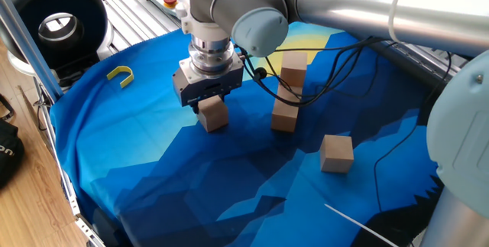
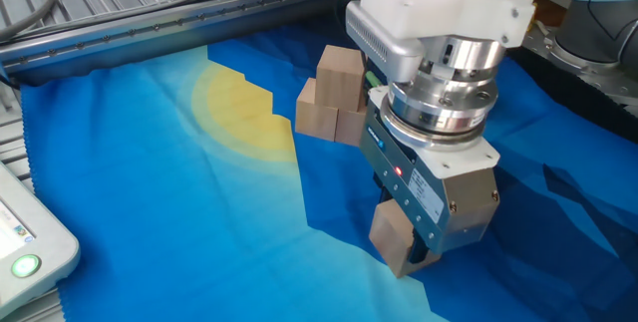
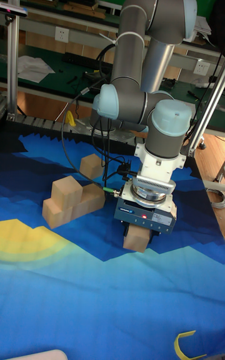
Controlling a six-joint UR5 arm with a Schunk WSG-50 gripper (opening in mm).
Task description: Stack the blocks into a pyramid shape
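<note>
My gripper (image 1: 212,109) points straight down and is shut on one light-brown wooden block (image 1: 215,116), low over the blue cloth; whether the block touches the cloth I cannot tell. The same gripper (image 2: 406,250) and block (image 2: 392,235) show in the other fixed view, and the gripper (image 3: 139,234) and block (image 3: 137,240) show in the tall view. To the right stands a small stack of blocks (image 1: 289,92), two at the base and one block (image 2: 340,71) on top. A single block (image 1: 336,153) lies apart, nearer the front right.
A small yellow U-shaped piece (image 1: 121,75) lies on the cloth at the left. A black round device (image 1: 57,21) stands beyond the table's left corner. Black cables (image 1: 336,67) hang from the arm over the stack. A white box with a green light (image 2: 22,247) sits at one cloth edge.
</note>
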